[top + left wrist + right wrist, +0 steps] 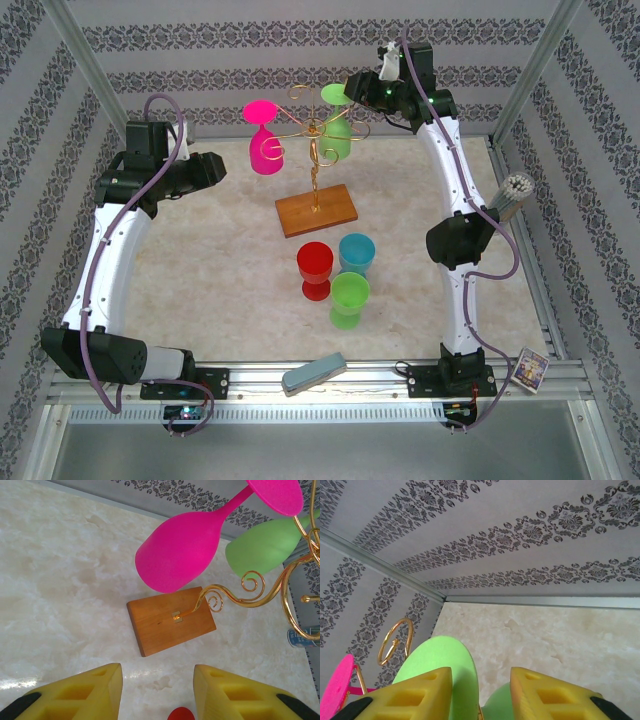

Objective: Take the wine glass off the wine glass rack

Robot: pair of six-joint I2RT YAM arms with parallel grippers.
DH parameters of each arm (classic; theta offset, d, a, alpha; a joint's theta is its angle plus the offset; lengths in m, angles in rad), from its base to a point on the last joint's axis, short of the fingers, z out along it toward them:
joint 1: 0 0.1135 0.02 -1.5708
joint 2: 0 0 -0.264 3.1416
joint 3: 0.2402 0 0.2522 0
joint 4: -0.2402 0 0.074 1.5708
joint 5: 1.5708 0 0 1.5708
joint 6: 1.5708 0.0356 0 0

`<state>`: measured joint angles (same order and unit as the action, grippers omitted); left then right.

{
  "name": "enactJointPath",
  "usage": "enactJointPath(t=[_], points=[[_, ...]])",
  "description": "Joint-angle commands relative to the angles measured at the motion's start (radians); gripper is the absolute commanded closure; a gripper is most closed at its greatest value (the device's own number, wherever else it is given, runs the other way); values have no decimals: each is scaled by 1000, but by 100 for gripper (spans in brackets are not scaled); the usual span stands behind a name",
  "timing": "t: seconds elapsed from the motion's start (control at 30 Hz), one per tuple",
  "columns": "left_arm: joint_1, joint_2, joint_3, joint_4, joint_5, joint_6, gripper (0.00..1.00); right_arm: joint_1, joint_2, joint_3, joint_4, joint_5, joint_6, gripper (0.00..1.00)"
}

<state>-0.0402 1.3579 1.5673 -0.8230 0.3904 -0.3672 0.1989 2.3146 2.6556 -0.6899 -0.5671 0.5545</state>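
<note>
The wine glass rack [316,150] is a gold wire stand on a brown wooden base [316,211] at the table's back middle. A pink wine glass [263,148] and a green wine glass [338,135] hang upside down from its scroll arms. My right gripper [352,88] is up at the green glass's foot. In the right wrist view its yellow jaws [481,685] stand apart, with the green foot [440,655] and the top of the bowl [497,706] between them. The stem is hidden. My left gripper [215,165] hovers open, left of the rack, empty [157,680].
Red [314,265], blue [356,252] and green [350,298] glasses stand upright in front of the wooden base [170,620]. A grey block [313,372] lies on the front rail. A white brush-like bundle [515,192] stands at the right edge. Patterned walls close the back and sides.
</note>
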Motion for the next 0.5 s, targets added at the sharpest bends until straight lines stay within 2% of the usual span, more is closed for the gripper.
enactJointPath(t=[0.0,0.47], points=[[-10,-9,-2,21,-7,-9,58,4,-9,32,24,-13,15,66],[-10,-16,-5,25,-8,-8,58,3,-30,32,29,-5,25,75]])
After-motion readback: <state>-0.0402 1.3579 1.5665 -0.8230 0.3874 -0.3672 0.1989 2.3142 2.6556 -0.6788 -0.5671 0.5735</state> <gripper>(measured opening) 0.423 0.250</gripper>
